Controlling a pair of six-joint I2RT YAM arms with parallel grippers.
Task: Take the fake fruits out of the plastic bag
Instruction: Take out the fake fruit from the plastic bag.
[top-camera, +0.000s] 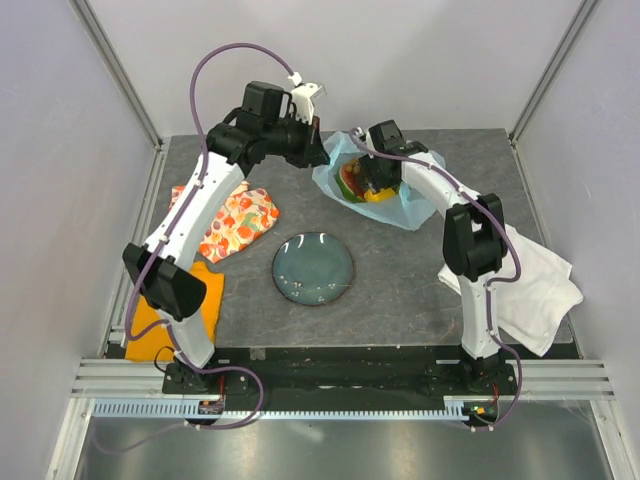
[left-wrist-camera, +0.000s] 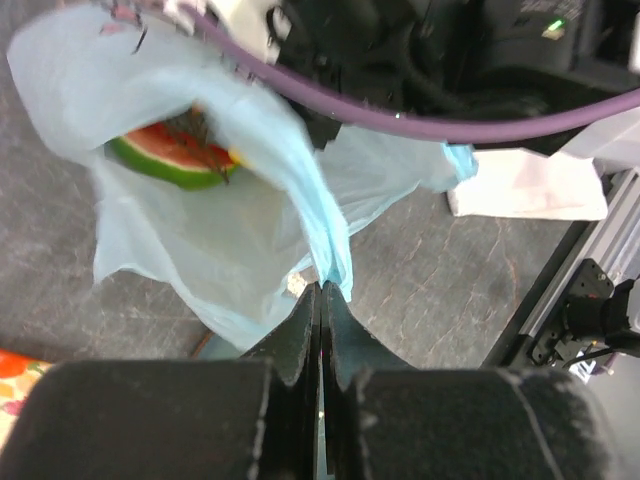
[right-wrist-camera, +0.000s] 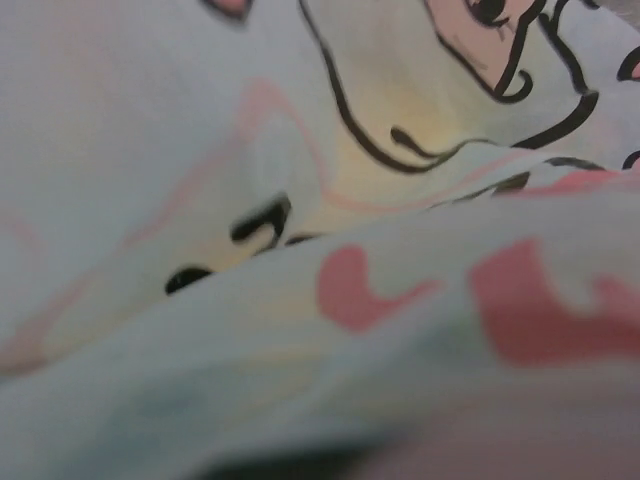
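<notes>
The left gripper (left-wrist-camera: 321, 300) is pinched shut on the plastic bag (left-wrist-camera: 200, 250) at its rim. The right gripper (top-camera: 378, 177) is lodged inside it among the fake fruits (top-camera: 352, 182), and its spread cannot be told. Extraction is judged underway, and a fruit must be gripped next.

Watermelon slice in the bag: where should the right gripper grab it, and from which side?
Probably pinch the watermelon slice across its thin wedge, one finger on the red face and one beneath, by the curved green rind. Enter through the mouth of the plastic bag, which the left gripper holds up by its edge; elsewhere the film drapes over the slice.
</notes>
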